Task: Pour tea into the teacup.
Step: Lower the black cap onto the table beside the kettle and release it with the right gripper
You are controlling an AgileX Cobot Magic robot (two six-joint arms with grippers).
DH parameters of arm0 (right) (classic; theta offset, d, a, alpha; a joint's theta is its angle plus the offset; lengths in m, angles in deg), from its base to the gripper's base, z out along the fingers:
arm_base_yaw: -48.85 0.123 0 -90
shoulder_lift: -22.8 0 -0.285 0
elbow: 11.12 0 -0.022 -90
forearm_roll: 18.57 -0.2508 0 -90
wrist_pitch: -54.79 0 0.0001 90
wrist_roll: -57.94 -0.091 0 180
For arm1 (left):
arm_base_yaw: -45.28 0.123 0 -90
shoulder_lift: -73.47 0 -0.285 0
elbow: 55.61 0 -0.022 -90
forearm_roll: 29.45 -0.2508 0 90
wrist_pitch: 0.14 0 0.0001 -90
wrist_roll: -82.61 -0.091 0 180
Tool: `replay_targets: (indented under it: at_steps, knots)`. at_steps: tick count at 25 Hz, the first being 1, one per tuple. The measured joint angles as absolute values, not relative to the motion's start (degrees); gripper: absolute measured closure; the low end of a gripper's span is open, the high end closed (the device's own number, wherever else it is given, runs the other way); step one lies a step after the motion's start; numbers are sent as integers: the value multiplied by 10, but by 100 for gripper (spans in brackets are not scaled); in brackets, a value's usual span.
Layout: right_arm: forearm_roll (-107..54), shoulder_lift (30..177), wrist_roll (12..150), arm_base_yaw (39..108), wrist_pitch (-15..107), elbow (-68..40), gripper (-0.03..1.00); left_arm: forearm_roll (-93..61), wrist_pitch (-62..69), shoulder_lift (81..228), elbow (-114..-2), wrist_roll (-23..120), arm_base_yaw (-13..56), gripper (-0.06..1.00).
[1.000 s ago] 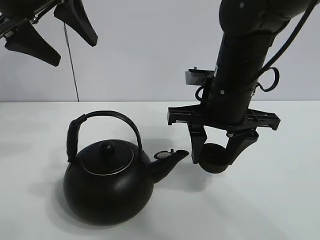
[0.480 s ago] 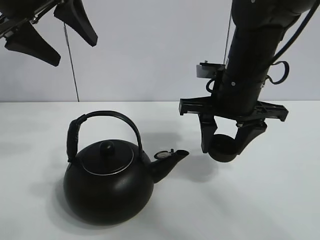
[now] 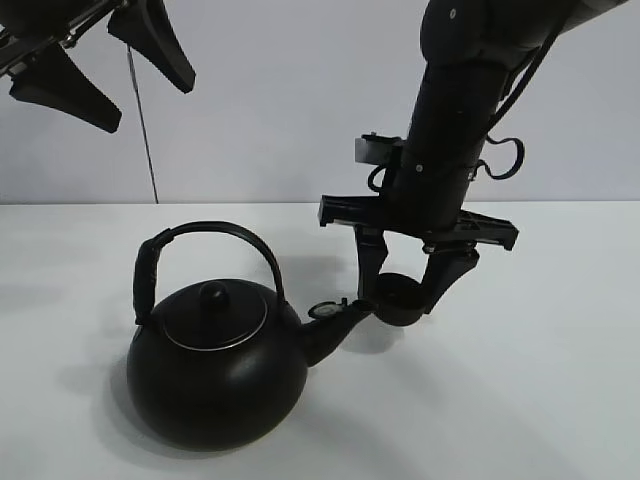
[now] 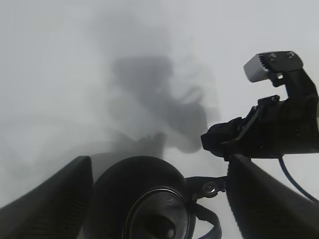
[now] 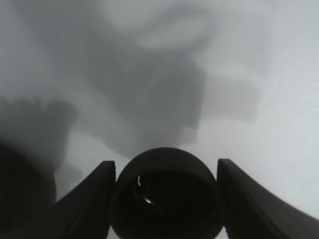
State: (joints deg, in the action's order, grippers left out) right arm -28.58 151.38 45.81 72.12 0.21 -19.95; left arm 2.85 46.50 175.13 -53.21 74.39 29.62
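Note:
A big round black kettle [image 3: 215, 370] with an arched handle stands on the white table, its spout [image 3: 340, 318] pointing right. My right gripper [image 3: 408, 285] is shut on the tiny black teacup [image 3: 402, 300] and holds it above the table, right beside the spout tip. The right wrist view shows the teacup [image 5: 166, 195] gripped between the two fingers [image 5: 89, 196]. My left gripper [image 3: 100, 60] is open and empty, high at the upper left, far above the kettle. In the left wrist view the kettle [image 4: 144, 199] lies below between its spread fingers [image 4: 47, 204].
The white table [image 3: 520, 400] stretches around the kettle in front of a pale wall. A thin cable [image 3: 143, 125] hangs at the back left. The right arm [image 4: 269, 127] shows in the left wrist view.
My right gripper has carried the teacup to the left, from well right of the spout to right beside its tip. The left gripper and kettle have not moved.

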Motion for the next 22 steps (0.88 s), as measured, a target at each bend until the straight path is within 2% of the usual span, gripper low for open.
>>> replay_targets:
  at_steps: [6, 22]
  knots:
    - [-292, 1522, 462, 743, 22, -204, 57, 28, 463, 1751, -532, 744, 296, 41]
    - [-283, 1546, 458, 745, 27, -210, 57, 28, 463, 1751, -532, 744, 296, 41]
